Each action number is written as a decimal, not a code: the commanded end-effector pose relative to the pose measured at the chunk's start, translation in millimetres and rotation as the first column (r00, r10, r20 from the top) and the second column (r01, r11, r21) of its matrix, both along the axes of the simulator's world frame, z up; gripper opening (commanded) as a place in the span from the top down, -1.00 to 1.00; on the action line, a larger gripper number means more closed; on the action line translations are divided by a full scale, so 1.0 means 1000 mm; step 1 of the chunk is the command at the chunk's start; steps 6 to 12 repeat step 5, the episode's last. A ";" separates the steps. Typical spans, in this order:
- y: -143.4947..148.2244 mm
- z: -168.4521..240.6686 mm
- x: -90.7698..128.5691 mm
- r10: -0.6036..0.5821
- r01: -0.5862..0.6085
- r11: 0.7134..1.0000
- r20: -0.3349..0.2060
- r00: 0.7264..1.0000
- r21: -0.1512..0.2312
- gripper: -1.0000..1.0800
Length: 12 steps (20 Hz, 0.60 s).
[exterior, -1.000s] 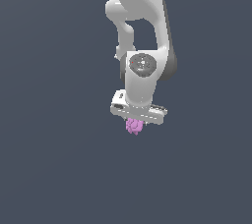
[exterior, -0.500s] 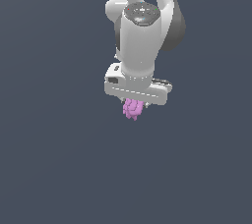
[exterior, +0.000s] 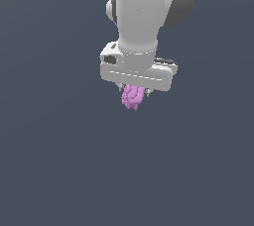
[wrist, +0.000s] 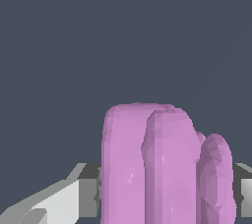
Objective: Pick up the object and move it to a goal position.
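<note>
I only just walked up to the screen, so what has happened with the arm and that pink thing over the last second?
The arm has carried the pink blob upward in the exterior view: a second ago it hung below mid-picture, now about at the middle, and the arm fills more of the picture. Nothing was picked up or dropped; the hand keeps its hold on the blob, which still sticks out below it. The plain grey background looks the same.

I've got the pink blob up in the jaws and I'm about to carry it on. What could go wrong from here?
1. The pink lumpy blob hangs mostly below the gripper, so only its upper part seems pinched; a quick move might shake it loose.
2. Its knobbly lobes give uneven contact, so it could twist or slip in the jaws.
3. No goal marker shows in either view, so you may misjudge where to release.
</note>
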<state>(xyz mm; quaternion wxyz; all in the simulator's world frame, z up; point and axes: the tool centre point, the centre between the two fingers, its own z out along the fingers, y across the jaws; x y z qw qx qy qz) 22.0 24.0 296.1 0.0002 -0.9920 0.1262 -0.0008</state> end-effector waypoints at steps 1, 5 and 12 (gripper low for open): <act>-0.001 0.006 -0.001 0.000 0.000 1.000 -0.002 1.000 0.000 1.00; -0.001 0.007 0.000 0.000 0.000 1.000 -0.002 1.000 0.000 1.00; -0.001 0.007 0.000 0.000 0.000 1.000 -0.002 1.000 0.000 1.00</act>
